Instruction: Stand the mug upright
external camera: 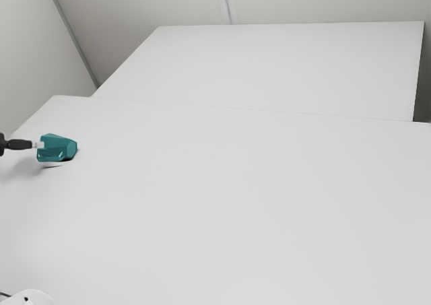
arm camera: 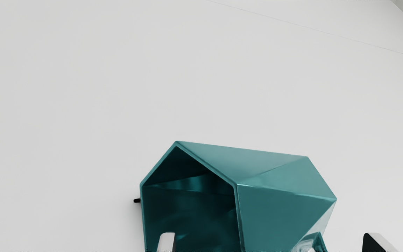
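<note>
In the exterior view, my gripper (external camera: pixel 38 145) is at the far left, with its tips right by the teal faceted mug (external camera: pixel 59 149). The mug lies on its side there, a dark shadow below it. The wrist view shows the mug (arm camera: pixel 275 206) with its dark hollow mouth facing one fingertip, which overlaps the opening. My gripper (arm camera: pixel 271 242) is open, its other fingertip standing apart beyond the mug's far end. Whether the first fingertip is inside the mouth or just in front of it, I cannot tell. The mug's lower part is cut off in the wrist view.
The white table (external camera: pixel 222 204) stretches away toward the exterior view's right, with another white surface (external camera: pixel 269 66) behind it. A white rounded object (external camera: pixel 30 297) sits at the exterior view's bottom left corner. A small black piece (arm camera: pixel 136 200) pokes out beside the mug.
</note>
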You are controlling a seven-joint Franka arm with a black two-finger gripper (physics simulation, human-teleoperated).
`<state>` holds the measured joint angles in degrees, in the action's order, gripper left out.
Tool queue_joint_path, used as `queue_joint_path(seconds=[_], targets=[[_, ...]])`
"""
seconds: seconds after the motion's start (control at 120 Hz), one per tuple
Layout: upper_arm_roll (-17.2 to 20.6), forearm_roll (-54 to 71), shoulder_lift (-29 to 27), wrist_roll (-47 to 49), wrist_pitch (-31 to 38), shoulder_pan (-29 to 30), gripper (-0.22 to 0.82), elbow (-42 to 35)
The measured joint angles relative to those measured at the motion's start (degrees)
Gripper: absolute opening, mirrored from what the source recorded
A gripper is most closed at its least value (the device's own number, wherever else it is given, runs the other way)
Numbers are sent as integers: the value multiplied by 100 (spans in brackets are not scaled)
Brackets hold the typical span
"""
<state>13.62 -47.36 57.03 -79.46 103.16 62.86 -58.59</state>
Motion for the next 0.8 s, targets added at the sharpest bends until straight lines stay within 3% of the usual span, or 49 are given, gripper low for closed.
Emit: queue_joint_path(seconds=[0.183, 0.6, 0.8], targets=[[22, -46, 67, -2, -295, 43, 48, 89], [58, -59, 57, -14, -705, 58, 15, 100], [126, -64, 45, -11, -833, 80, -6, 96]])
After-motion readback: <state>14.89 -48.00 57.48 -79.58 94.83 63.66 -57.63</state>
